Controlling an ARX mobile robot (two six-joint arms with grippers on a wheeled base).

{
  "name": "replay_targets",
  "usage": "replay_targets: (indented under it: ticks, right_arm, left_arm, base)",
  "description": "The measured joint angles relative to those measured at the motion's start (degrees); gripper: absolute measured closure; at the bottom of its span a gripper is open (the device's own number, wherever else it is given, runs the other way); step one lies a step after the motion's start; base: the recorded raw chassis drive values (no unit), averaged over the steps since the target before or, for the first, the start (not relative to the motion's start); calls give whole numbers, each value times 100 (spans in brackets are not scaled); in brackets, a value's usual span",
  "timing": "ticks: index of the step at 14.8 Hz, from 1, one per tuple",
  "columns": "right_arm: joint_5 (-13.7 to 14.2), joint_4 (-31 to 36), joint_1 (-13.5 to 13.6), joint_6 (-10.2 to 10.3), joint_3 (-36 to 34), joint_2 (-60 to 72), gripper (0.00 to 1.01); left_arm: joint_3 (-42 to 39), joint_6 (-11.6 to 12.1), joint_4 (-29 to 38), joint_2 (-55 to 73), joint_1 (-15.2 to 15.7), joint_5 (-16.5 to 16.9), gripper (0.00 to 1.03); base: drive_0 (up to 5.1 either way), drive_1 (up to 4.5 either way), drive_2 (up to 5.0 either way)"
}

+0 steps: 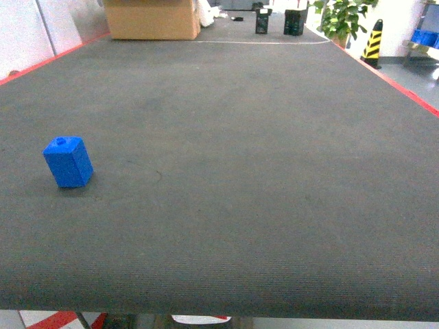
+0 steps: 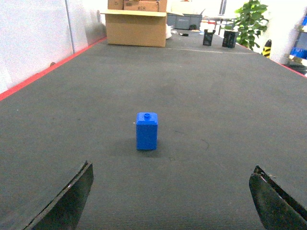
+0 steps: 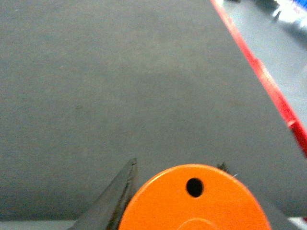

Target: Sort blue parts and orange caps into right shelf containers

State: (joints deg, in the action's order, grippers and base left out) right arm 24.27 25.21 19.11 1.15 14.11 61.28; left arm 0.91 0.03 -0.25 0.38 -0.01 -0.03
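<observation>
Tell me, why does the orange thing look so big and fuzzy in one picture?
In the right wrist view the orange cap sits right against the lens, so it fills the bottom edge and looks soft. In the left wrist view the blue part sits farther off and looks crisp, with a faint shadow beside it.

We are seeing a dark grey ribbed mat (image 1: pixel 260 171) with red edging (image 1: pixel 405 89) running along both sides, a cardboard box (image 1: pixel 151 19) sitting at its far end, two small black items (image 1: pixel 280 22) standing beside it, and a potted plant (image 1: pixel 341 17) and a yellow-black striped bollard (image 1: pixel 373 41) standing beyond the right edge.
</observation>
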Motion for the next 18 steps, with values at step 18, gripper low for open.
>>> replay_targets:
  ticks: [18]
  right_arm:
    - [94, 11, 2, -120, 4, -26, 58]
  left_arm:
    - [4096, -11, 1871, 8832, -59, 728, 5]
  base:
    - [0, 0, 0]
